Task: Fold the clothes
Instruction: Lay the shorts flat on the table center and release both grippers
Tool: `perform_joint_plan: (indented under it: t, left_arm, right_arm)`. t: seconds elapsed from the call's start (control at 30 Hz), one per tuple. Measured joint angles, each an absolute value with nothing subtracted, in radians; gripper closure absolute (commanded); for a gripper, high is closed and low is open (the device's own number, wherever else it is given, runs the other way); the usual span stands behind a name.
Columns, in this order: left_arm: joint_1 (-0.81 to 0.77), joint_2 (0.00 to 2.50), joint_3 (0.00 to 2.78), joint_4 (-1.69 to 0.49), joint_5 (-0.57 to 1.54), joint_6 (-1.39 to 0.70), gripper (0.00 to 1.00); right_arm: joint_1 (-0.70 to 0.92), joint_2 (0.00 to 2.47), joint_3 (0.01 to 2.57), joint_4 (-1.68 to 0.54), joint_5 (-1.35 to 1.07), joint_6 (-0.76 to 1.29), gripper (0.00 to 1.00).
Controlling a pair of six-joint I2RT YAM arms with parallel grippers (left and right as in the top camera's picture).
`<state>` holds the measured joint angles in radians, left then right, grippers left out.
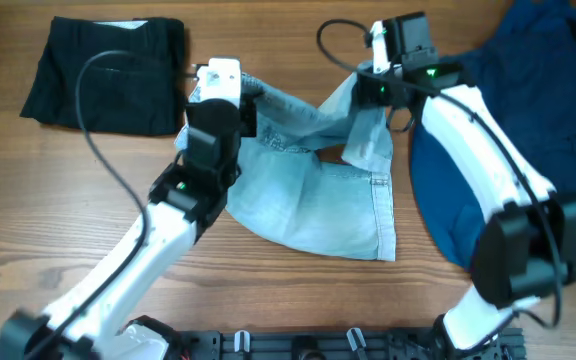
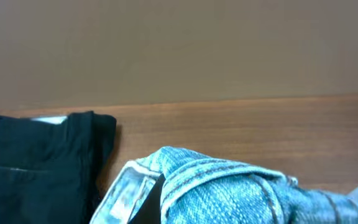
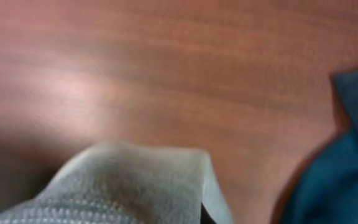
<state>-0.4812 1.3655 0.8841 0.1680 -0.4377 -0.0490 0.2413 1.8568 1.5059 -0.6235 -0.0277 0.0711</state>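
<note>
Light blue denim shorts (image 1: 318, 195) lie crumpled in the middle of the wooden table. My left gripper (image 1: 251, 100) is shut on the shorts' waistband at their upper left; the left wrist view shows the stitched denim (image 2: 229, 190) bunched over the fingers. My right gripper (image 1: 368, 85) is shut on the shorts' upper right corner and holds it lifted above the table; the right wrist view shows that pale fabric (image 3: 123, 186) close up and blurred, covering the fingers.
A folded black garment (image 1: 103, 75) lies at the back left and shows in the left wrist view (image 2: 36, 165). A dark blue garment (image 1: 528, 120) is heaped at the right, under my right arm, its edge in the right wrist view (image 3: 340, 168).
</note>
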Motion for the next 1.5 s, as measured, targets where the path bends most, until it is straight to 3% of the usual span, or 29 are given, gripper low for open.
perform_joint_plan:
  t: [0.1, 0.13, 0.17, 0.2, 0.23, 0.37, 0.53, 0.7, 0.87, 0.9, 1.13, 1.2, 1.27, 1.3, 1.5]
  left_arm:
    - [-0.455, 1.472, 0.884, 0.285, -0.45, -0.073, 0.96]
    - [-0.442, 1.5, 0.884, 0.324, -0.453, -0.081, 0.87]
    - [-0.429, 1.53, 0.884, 0.368, -0.456, -0.088, 0.62]
    - [-0.414, 1.567, 0.884, 0.414, -0.46, -0.097, 0.17]
    - [-0.4, 1.603, 0.884, 0.441, -0.466, -0.098, 0.0]
    - [-0.381, 1.645, 0.884, 0.45, -0.475, -0.111, 0.0]
    - [-0.38, 1.642, 0.886, 0.406, -0.475, -0.111, 0.0]
    - [-0.38, 1.555, 0.892, 0.163, -0.475, -0.121, 0.0]
    - [-0.38, 1.43, 0.897, -0.104, -0.454, -0.205, 0.0]
    - [-0.38, 1.427, 0.897, -0.127, -0.446, -0.218, 0.0]
    - [-0.38, 1.426, 0.897, -0.153, -0.429, -0.25, 0.0]
    - [-0.38, 1.426, 0.897, -0.155, -0.429, -0.25, 0.0]
    - [-0.38, 1.426, 0.897, -0.157, -0.429, -0.25, 0.01]
    - [-0.38, 1.426, 0.897, -0.157, -0.429, -0.25, 0.02]
    - [-0.38, 1.426, 0.897, -0.157, -0.425, -0.253, 0.07]
  right_arm:
    - [0.196, 1.965, 1.504, -0.4, -0.046, 0.046, 0.93]
    - [0.188, 1.995, 1.504, -0.329, -0.048, 0.041, 0.61]
    - [0.18, 2.03, 1.503, -0.238, -0.049, 0.036, 0.12]
    - [0.173, 2.054, 1.502, -0.176, -0.048, 0.035, 0.01]
    - [0.161, 2.086, 1.501, -0.075, -0.047, 0.038, 0.0]
    - [0.136, 2.098, 1.506, -0.013, -0.022, 0.068, 0.0]
    - [0.081, 2.097, 1.595, -0.331, -0.019, 0.094, 0.0]
    - [0.049, 2.02, 1.713, -0.723, -0.105, 0.104, 0.0]
    - [0.095, 1.951, 1.738, -0.762, -0.214, 0.104, 0.04]
    - [0.111, 1.961, 1.738, -0.75, -0.22, 0.11, 0.15]
    - [0.182, 2.147, 1.738, -0.643, -0.228, 0.208, 0.46]
    - [0.182, 2.201, 1.738, -0.63, -0.205, 0.237, 0.64]
    - [0.182, 2.228, 1.738, -0.62, -0.179, 0.253, 0.91]
    - [0.182, 2.231, 1.737, -0.612, -0.167, 0.261, 0.96]
    - [0.149, 2.217, 1.738, -0.583, -0.146, 0.273, 0.96]
